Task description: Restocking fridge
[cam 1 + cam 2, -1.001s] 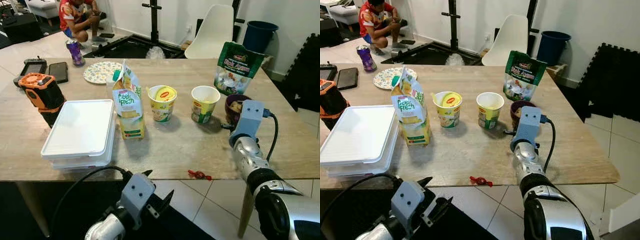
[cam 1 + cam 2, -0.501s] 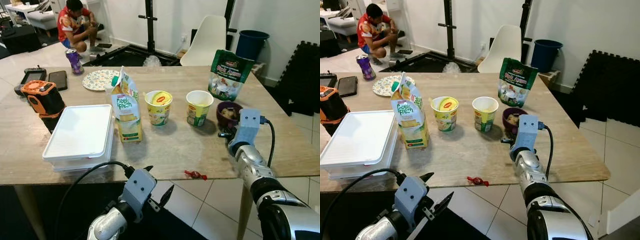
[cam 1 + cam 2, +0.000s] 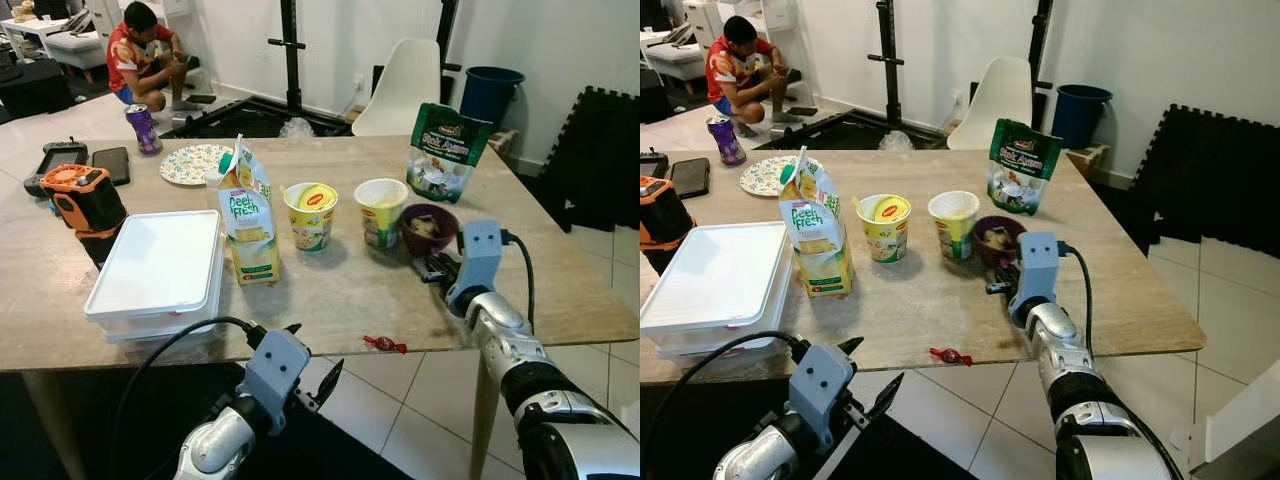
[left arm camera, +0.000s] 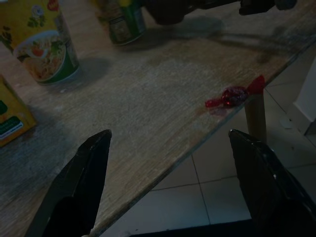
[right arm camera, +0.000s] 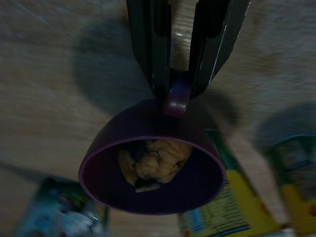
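A purple cup with food inside stands on the wooden table, right beside a noodle cup. My right gripper is shut on its handle; in the right wrist view the two fingers pinch the handle of the purple cup. A juice carton, a second noodle cup with a yellow lid and a green snack bag stand on the table too. My left gripper hangs open below the table's front edge, holding nothing.
A white lidded container and an orange tool lie on the left. A red candy sits at the front edge. Farther back are a plate, a can, a white chair, a blue bin and a crouching person.
The camera has pulled back and shifted, so the whole scene sits differently. The right gripper and purple cup have slid slightly closer to the plain noodle cup.
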Controlling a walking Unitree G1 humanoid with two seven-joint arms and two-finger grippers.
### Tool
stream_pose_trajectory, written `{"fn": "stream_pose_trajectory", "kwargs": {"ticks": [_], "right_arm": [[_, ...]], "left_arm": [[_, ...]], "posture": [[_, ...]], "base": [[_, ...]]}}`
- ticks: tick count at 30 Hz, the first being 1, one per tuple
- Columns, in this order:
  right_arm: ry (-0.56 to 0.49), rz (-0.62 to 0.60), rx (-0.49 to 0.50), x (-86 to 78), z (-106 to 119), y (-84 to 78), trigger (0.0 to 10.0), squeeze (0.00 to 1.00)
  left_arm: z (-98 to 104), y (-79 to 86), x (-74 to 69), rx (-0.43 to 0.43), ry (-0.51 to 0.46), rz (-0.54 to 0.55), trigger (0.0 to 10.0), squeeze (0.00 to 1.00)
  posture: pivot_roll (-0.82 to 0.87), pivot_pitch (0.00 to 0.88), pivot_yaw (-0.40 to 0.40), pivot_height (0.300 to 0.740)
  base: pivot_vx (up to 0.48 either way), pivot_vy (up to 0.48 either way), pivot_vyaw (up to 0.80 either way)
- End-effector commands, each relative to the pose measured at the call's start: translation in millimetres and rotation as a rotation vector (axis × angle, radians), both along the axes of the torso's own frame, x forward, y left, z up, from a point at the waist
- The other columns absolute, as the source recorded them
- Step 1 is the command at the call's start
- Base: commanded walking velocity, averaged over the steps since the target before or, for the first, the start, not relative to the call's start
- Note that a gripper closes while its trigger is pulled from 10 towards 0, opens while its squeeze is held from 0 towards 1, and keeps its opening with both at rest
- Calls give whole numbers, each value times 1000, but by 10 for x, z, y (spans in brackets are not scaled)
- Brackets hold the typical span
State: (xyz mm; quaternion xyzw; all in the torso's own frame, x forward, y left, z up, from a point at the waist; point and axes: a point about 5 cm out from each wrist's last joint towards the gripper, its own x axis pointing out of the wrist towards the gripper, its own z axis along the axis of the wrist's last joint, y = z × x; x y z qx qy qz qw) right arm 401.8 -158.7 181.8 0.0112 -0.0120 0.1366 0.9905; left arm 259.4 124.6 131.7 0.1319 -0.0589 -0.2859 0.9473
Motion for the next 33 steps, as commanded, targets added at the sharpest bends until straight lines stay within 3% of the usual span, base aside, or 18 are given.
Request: {"fn": "stream_pose_trajectory", "kwargs": {"ticks": [1,8,20,25,33], "right_arm": [[-10,20,-1,-17,2,11,0,0],[-7,60,-48,-52,-33,16,0,0],[108,77,-111,-165,-252,-249,0,0],[166,217,-131,-267,-328,-319,0,0],[192,338,-118,-353,-355,-327,0,0]], "left_arm": [[-45,20,10,-14,12,22,10000,0],[-31,63,71,-22,9,57,10000,0],[-46,35,106,-31,18,53,10000,0],[-67,34,80,-37,29,47,10000,0],[-75,22,61,-40,34,43,10000,0]], "posture": [[66,87,-21,734],[67,76,-19,734],[55,77,-12,734],[56,78,-13,734],[59,86,-15,734]], "base": [[0,0,0],[0,0,0],[0,0,0],[0,0,0],[0,0,0]]}}
